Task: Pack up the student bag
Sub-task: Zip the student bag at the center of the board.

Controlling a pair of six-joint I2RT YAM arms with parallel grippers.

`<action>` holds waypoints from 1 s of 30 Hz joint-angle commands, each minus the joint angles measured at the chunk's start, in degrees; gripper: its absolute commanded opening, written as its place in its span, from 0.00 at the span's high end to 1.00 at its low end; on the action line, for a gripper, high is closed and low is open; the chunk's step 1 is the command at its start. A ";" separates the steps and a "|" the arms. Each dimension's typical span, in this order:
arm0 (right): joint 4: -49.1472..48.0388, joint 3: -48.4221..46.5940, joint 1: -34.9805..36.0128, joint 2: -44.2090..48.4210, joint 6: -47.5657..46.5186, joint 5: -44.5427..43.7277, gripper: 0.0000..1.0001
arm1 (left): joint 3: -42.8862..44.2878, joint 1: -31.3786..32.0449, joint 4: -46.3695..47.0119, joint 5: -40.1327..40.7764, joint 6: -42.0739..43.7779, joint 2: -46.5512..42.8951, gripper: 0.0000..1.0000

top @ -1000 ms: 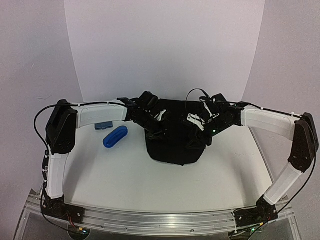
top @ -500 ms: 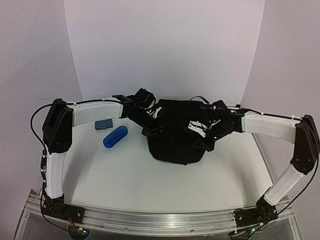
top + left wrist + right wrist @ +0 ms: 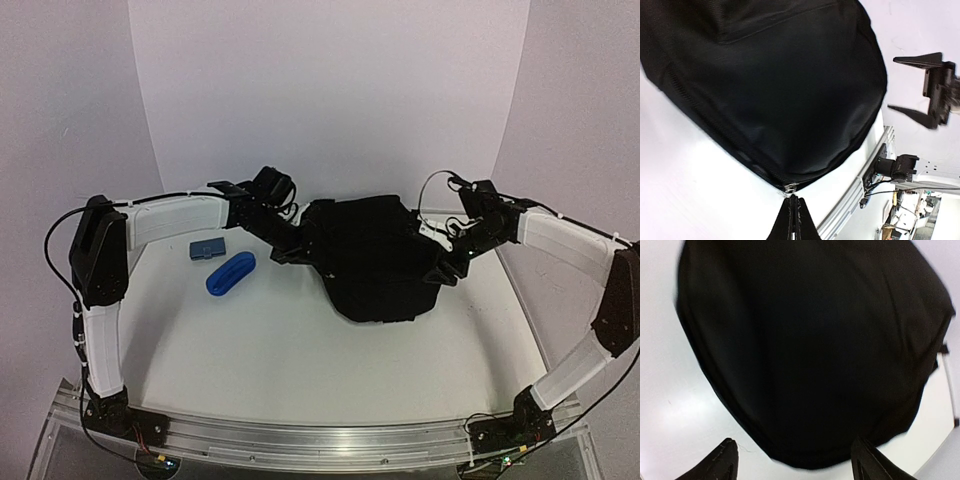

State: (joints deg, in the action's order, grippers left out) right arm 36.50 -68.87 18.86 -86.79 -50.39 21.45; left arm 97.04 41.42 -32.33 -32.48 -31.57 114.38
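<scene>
Two grippers flank the student bag (image 3: 375,262), zipped shut at the middle of the desk (image 3: 250,340). The left gripper (image 3: 792,201) has its jaws pinching the zip pull (image 3: 790,187); the right gripper (image 3: 447,268) holds its jaws spread beside the bag. This looks like the opening step: next, draw the zip along.

table (image 3: 280,350): backpack (image 3: 375,265), blue case (image 3: 231,273), box (image 3: 208,250)

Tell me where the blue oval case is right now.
In the top view, the blue oval case lies left of the student bag, beside a small grey-blue box.
</scene>
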 commanded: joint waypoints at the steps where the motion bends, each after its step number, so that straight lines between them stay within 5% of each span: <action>1: -3.32 -5.05 8.99 -0.38 7.74 3.98 0.22 | 4.06 0.43 1.76 -2.15 -0.95 0.99 1.00; 14: -13.67 -8.28 19.77 -12.39 15.79 2.67 0.42 | 3.41 -0.46 2.15 -0.59 -1.76 0.32 1.00; 16: -14.00 -7.99 20.13 -13.02 15.69 2.84 0.54 | 3.18 -0.74 2.57 -0.57 -2.33 0.25 1.00; 19: -14.23 -6.85 20.61 -13.00 14.96 2.35 0.89 | 2.92 -1.45 2.84 -0.26 -3.00 0.23 1.00; 21: -14.13 -5.45 20.61 -11.67 14.70 2.03 1.00 | 2.53 -2.20 2.93 -0.07 -3.55 0.32 1.00; 30: -10.19 3.71 21.17 -1.48 11.82 1.87 1.00 | 3.13 -7.05 1.88 3.03 -3.59 2.57 1.00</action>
State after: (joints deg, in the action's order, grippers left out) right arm 19.21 -69.11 39.13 -94.63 -36.75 22.95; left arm 98.24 38.67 -31.83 -33.03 -34.83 116.42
